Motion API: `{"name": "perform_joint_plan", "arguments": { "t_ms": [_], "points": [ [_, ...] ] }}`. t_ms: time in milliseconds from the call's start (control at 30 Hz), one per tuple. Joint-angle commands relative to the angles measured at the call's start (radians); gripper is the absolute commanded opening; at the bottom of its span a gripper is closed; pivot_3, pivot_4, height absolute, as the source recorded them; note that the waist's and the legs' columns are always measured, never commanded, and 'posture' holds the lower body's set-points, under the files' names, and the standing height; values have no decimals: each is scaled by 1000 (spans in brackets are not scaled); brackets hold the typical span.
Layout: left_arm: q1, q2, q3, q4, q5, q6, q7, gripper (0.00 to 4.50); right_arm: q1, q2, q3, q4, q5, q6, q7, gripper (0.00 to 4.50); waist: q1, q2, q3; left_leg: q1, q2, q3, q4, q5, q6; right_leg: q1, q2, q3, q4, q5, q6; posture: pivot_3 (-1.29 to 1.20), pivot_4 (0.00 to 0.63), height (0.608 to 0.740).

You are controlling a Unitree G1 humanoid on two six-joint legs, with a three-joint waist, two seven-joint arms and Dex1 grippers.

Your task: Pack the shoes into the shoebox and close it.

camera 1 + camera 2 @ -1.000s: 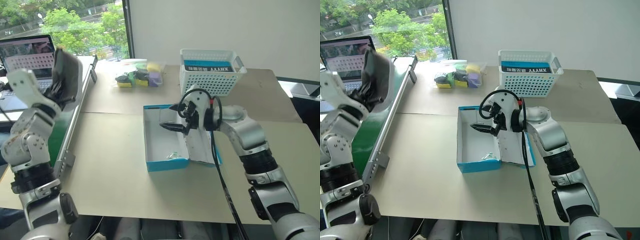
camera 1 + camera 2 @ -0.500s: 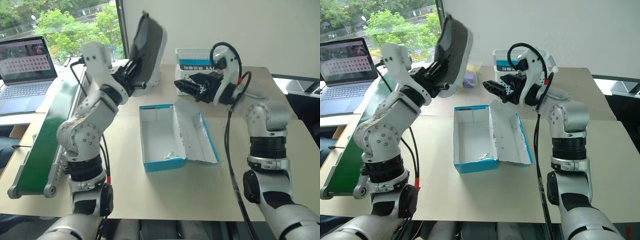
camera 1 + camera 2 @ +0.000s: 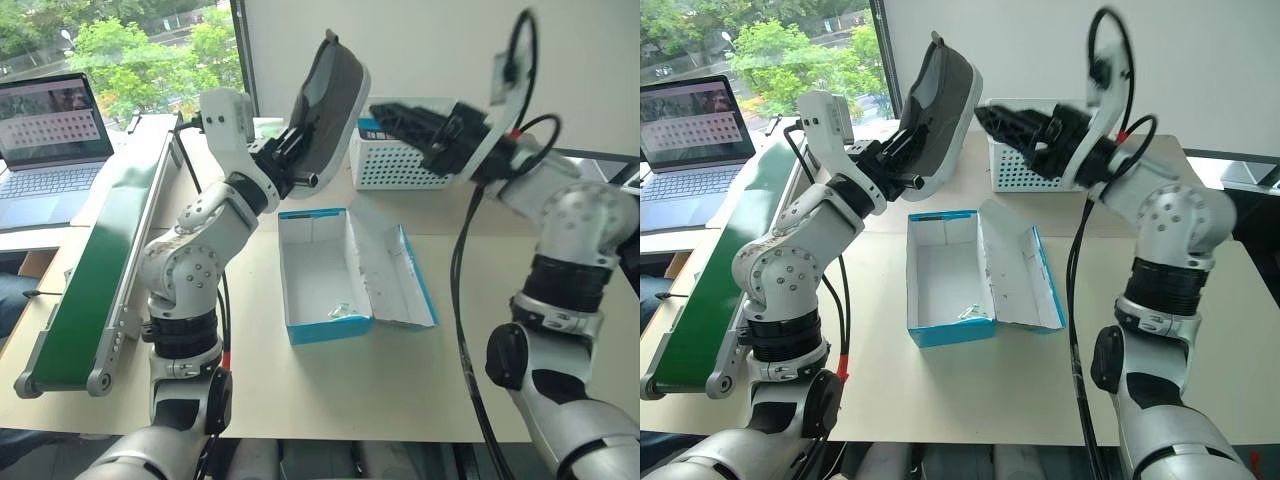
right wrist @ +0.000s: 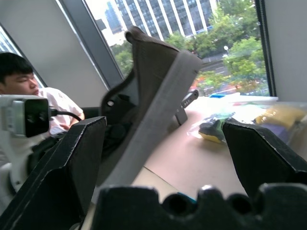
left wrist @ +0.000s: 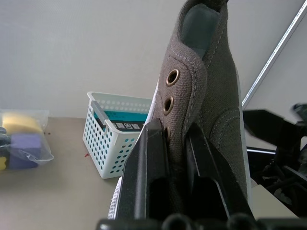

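Left eye view: your left gripper (image 3: 300, 172) is clamped on one shoe (image 3: 330, 105), held high above the open, still-empty shoebox (image 3: 325, 275) on the bench (image 3: 230, 340); right gripper (image 3: 395, 117) gapes wide, holding nothing; both shoes and closing remain

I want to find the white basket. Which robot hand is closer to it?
The right. Its gripper hangs just in front of the white basket, while the left gripper holds a shoe farther off to the side.
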Motion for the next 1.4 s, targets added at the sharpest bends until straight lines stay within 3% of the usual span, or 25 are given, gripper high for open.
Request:
{"name": "perform_joint_plan", "arguments": {
  "t_ms": [33,333,800,1400],
  "points": [
    [-26,-21,-31,-10,11,-46,-25,39,-15,9,-31,-63,108,61,-54,4500,-1,0,0,0,0,0,0,0,0,0,0,0,0,0,0,0,150,740],
    [-79,-92,-58,-28,3,-32,16,39,15,19,37,-79,88,16,-124,4500,-1,0,0,0,0,0,0,0,0,0,0,0,0,0,0,0,150,740],
    [-91,6,-23,-27,13,-27,3,39,23,-113,3,-33,119,2,-113,4500,-1,0,0,0,0,0,0,0,0,0,0,0,-1,0,0,0,150,740],
    [-89,-90,-85,-47,13,-34,19,39,23,-44,47,-10,93,-53,-131,4500,0,0,0,0,0,0,0,0,0,0,0,0,-1,0,0,0,150,740]
  ]
}}
